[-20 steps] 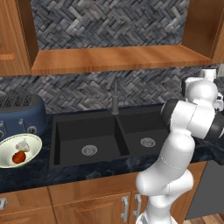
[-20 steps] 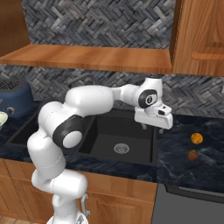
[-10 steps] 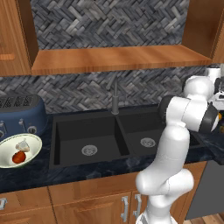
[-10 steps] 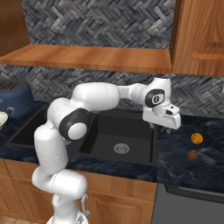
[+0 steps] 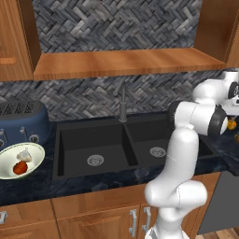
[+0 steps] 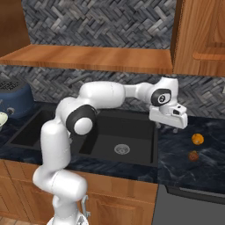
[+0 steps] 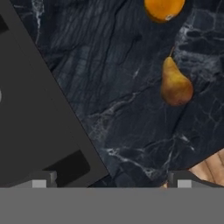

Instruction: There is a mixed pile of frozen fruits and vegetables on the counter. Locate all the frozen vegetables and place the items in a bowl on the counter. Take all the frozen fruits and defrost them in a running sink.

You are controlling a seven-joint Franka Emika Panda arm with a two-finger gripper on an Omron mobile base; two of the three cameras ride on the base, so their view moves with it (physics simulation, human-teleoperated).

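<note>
Fruit is seen on the bench [image 6: 206, 127] right of the sink [image 6: 118, 136]: an orange [image 7: 164, 8] and a pear [image 7: 176, 84]; my open gripper [image 7: 111, 179] hangs above; vegetables lie in the bowl [image 5: 7, 170] beside a toaster [image 5: 21, 121]

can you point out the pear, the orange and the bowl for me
pear [image 7: 176, 86], hand view, on its wide lower body
orange [image 6: 197, 139], right base view, middle of the round fruit on the counter
bowl [image 5: 38, 154], left base view, on its pale rim at the right side
</note>
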